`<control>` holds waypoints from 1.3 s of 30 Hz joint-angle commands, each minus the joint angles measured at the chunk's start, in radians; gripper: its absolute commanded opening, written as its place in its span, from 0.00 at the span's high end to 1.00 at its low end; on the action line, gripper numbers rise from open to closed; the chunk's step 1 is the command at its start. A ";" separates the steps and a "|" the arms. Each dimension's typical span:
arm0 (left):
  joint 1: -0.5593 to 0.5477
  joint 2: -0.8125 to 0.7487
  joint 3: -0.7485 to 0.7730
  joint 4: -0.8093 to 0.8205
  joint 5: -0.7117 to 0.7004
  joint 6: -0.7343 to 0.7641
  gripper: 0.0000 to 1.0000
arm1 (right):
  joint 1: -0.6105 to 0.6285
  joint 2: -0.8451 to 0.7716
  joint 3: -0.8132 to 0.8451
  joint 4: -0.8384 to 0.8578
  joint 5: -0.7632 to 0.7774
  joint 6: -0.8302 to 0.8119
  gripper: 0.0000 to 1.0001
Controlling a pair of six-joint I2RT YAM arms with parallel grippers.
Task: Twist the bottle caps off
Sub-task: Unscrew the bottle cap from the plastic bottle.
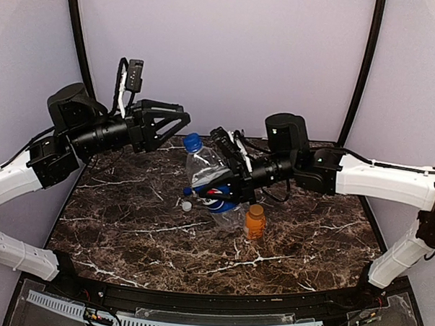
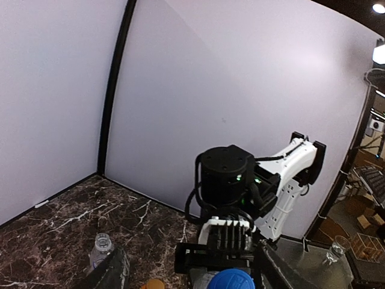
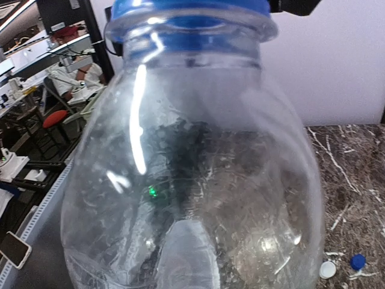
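The right gripper [image 1: 218, 179] was clamped around the body of a clear blue-labelled bottle [image 1: 203, 162], which sat tilted over the dark marble table [image 1: 128, 224] with its neck leaning toward the left arm. The bottle's blue cap [image 1: 192, 142] sat on the neck. In the right wrist view, the bottle's clear shoulder filled the middle of the view. The left gripper [image 1: 181, 125] hung at the top of the bottle with its jaws apart. In the left wrist view, 1 finger [image 2: 111, 271] stood on each side of the cap, though whether either finger touched it could not be told. Just beside the held bottle, on its near side, a short orange bottle [image 1: 255, 224] stood upright on the table with its orange cap [image 1: 256, 208] on. 2 loose caps lay side by side on the marble near the bottle's base, a white cap [image 3: 328, 269] and a second blue cap [image 3: 358, 261]. A small clear bottle [image 2: 102, 247] stood upright on the table with its neck open, visible low in the left wrist view.
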State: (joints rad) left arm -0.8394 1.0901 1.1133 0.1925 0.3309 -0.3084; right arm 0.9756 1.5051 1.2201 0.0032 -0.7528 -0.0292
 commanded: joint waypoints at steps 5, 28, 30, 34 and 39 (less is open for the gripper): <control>0.002 0.045 0.062 0.033 0.393 0.066 0.37 | -0.016 0.052 0.090 -0.020 -0.373 0.005 0.88; 0.002 0.106 0.044 0.084 0.528 0.028 0.74 | -0.027 0.071 0.093 -0.008 -0.374 0.029 0.90; 0.002 0.104 0.037 0.084 0.520 0.027 0.73 | -0.029 0.067 0.087 -0.007 -0.364 0.029 0.90; 0.002 0.104 0.031 0.088 0.512 0.027 0.73 | -0.030 0.064 0.085 -0.008 -0.342 0.055 0.91; 0.002 0.102 0.022 0.082 0.475 0.019 0.79 | -0.032 0.048 0.083 -0.007 -0.216 0.068 0.92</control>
State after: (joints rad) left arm -0.8379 1.2079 1.1549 0.2653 0.8341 -0.2821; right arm 0.9588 1.5845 1.2995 -0.0307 -1.1061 0.0124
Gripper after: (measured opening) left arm 0.301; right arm 0.216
